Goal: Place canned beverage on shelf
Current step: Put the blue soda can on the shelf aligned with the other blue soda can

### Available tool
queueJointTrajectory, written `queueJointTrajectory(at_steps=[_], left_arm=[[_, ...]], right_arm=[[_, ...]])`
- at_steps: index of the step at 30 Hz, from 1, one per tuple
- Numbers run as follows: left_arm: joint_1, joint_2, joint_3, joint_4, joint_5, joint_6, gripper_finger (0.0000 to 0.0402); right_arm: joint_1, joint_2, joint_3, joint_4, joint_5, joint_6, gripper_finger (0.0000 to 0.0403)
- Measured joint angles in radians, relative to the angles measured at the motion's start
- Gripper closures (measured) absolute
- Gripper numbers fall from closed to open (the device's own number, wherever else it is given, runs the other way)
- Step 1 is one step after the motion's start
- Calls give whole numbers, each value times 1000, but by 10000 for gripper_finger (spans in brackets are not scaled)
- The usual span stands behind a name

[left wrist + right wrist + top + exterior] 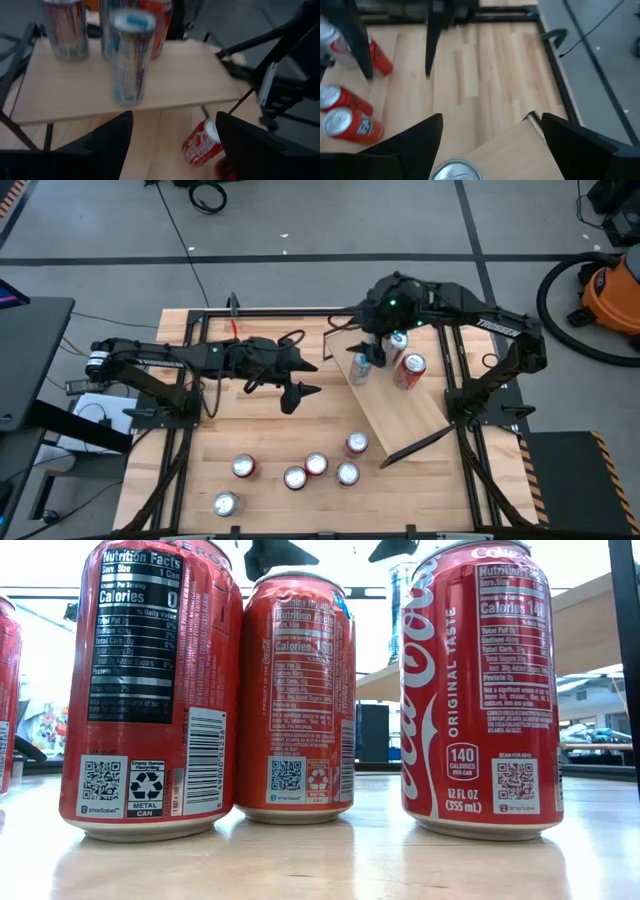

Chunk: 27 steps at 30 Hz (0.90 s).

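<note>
The shelf [405,410], a light wood plank with black rails, lies slanted on the table's right half. Four cans stand on its far end, among them a slim silver can [360,368], a can with a white and blue top [398,340] and a red can [410,368]. My right gripper [492,135] hangs open over that end, a silver can top [457,170] below and between its fingers; no touch shows. My left gripper [172,140] is open and empty at the table's middle [298,380], facing the shelf [190,75] and the slim can [131,55].
Several red cans stand on the near part of the table [316,465], three of them close up in the low view [295,690]. One red can [202,142] stands just before the shelf's near end. Black frame rails [465,430] run along the table's sides.
</note>
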Motion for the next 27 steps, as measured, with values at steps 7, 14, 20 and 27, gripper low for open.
queueJointTrajectory(at_steps=[7,14,20,27], left_arm=[[1,130,0,73,-2,1,107],[4,259,0,249,-76,62,107],[14,329,0,345,-173,99,107],[22,380,0,376,-211,97,107]], right_arm=[[1,0,142,-191,83,104,54],[9,-1,236,-382,99,218,54],[49,0,245,-403,116,226,54],[74,0,245,-404,155,225,54]])
